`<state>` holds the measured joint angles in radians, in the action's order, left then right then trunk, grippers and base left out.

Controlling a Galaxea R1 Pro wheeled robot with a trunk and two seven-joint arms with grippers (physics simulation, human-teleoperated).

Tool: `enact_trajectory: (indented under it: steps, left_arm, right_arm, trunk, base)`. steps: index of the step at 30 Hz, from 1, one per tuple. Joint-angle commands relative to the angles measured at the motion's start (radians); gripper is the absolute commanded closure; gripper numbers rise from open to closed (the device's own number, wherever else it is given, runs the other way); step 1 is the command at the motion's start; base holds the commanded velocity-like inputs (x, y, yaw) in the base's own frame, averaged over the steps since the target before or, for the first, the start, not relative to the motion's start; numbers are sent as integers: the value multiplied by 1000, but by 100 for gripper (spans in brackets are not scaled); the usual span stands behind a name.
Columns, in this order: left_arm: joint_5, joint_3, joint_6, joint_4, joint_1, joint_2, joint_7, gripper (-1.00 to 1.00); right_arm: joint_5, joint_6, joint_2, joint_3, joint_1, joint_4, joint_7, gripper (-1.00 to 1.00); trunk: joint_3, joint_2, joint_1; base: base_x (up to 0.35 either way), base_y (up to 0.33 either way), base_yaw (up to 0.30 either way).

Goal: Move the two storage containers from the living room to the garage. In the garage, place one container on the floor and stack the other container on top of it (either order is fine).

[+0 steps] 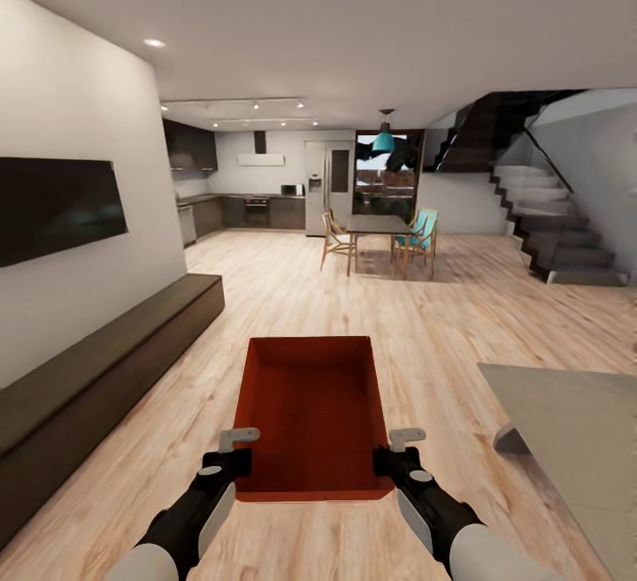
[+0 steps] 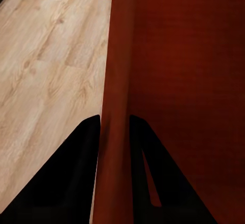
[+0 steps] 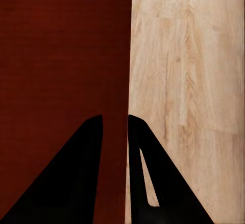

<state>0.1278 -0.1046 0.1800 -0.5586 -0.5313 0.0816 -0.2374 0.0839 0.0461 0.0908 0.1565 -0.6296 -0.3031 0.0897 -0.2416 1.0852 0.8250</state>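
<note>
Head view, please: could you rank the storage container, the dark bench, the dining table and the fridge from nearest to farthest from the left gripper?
1. Storage container, its wall gripped by the left gripper.
2. Dark bench, along the left wall.
3. Dining table, mid-room.
4. Fridge, far kitchen wall.

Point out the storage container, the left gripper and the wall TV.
storage container (image 1: 311, 413): head view, on its inner bottom.
left gripper (image 2: 113, 147): left wrist view, midway between the fingertips, which straddle the container's side wall.
wall TV (image 1: 55, 207): head view, on the middle of the dark screen.

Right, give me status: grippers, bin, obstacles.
Left gripper and right gripper each shut on a side wall of the red-orange rectangular plastic bin. Pale low table ahead-right, apart.
</note>
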Motion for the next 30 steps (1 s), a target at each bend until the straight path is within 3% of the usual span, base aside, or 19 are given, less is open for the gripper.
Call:
enact_trajectory:
  steps: [1, 7, 30]
  left_arm:
    - [-10, 8, -8, -6, -1, -2, -16, 100]
    - [-10, 9, -8, -6, -1, -2, -16, 100]
    - [-10, 9, -8, -5, -1, -2, -16, 100]
  right_arm:
    - [11, 5, -11, -15, -1, 4, 16, 100]
    - [11, 5, -11, -15, -1, 4, 16, 100]
    - [11, 5, -11, -15, -1, 4, 16, 100]
  trunk:
    - [-1, 1, 1]
    - [-1, 1, 1]
    - [-1, 1, 1]
  base:
    - [322, 0, -253]
    - [322, 0, -144]
    - [322, 0, -4]
